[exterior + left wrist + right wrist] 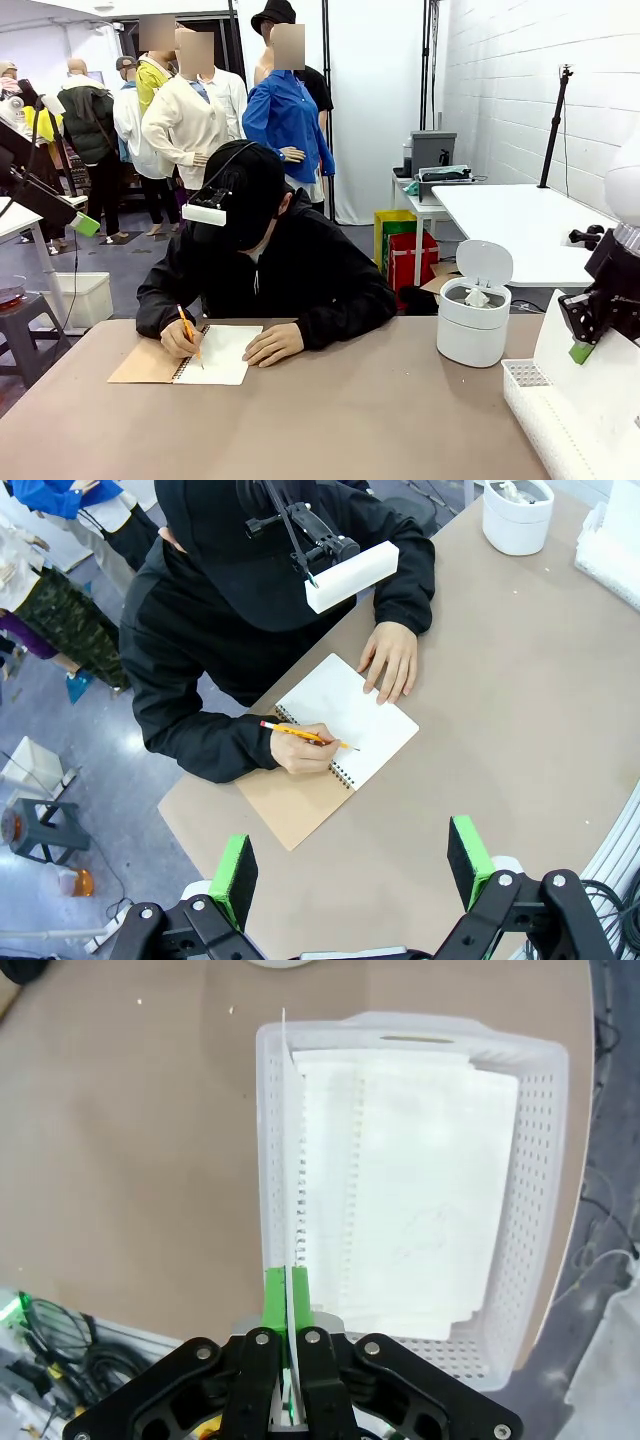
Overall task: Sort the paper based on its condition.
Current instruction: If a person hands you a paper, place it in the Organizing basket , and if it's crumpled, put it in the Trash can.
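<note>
1. Right gripper (pixel 287 1290): green pads pressed together on a sheet (pixel 289 1160) of white paper, seen edge-on in the right wrist view. In the front view the gripper (pixel 583 350) hangs at the table's right edge with the sheet (pixel 590 385) upright below it.
2. Basket (pixel 535 1160): white lattice, directly beneath the held sheet, which stands over its one long wall. A stack (pixel 420 1190) of white sheets lies flat inside; torn perforated edges show on some.
3. Left gripper (pixel 352 865): jaws wide apart, nothing between them, high above the table (pixel 500 700) and looking down on the person.
4. Notebook (pixel 215 355): spiral-bound, open on the brown table, blank white page up, brown cover folded out to one side.
5. Person, black top, seated at the far side: one hand (pixel 305 750) holds a yellow pencil (pixel 300 735) on the page; the other hand (pixel 390 660) lies flat on the page's far corner.
6. Bin (pixel 473 320): white, round, lid up, on the table beyond the basket; crumpled white paper (pixel 477 297) inside.
</note>
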Controlling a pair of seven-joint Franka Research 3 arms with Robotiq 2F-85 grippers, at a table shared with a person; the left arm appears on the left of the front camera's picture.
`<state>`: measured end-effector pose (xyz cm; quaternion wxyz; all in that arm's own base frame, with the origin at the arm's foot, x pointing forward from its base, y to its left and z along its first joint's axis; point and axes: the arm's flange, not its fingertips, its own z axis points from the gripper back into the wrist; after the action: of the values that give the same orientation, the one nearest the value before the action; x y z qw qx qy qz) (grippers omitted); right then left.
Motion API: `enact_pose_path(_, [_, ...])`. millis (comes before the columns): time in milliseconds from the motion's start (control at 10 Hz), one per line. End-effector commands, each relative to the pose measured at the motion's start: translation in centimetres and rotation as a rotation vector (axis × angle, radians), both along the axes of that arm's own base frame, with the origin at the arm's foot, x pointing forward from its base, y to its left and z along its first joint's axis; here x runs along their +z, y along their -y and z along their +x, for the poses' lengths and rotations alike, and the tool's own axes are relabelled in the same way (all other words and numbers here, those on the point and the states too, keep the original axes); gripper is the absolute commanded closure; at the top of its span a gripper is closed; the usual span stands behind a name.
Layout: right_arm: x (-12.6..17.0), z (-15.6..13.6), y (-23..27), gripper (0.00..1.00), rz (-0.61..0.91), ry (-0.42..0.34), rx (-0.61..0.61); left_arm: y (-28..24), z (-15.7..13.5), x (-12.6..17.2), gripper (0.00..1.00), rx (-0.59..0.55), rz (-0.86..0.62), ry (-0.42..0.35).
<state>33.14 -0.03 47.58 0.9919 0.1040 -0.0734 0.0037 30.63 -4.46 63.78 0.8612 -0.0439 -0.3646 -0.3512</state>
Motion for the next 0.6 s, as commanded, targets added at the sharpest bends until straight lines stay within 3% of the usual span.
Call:
enact_pose_path(0, [0.4, -0.2, 0.1, 1.0, -0.006, 0.02, 0.017, -0.1, 0.0, 0.0, 0.0, 0.001, -0.001, -0.001])
enact_pose_path(200, [0.3, -0.1, 0.0, 1.0, 0.0, 0.008, 0.002, -0.1, 0.0, 0.0, 0.0, 0.001, -0.001, -0.001])
enact_pose_path(500, [-2.8, 0.9, -0.9, 1.0, 0.037, -0.051, 0.02, -0.1, 0.0, 0.0, 0.0, 0.001, -0.001, -0.001])
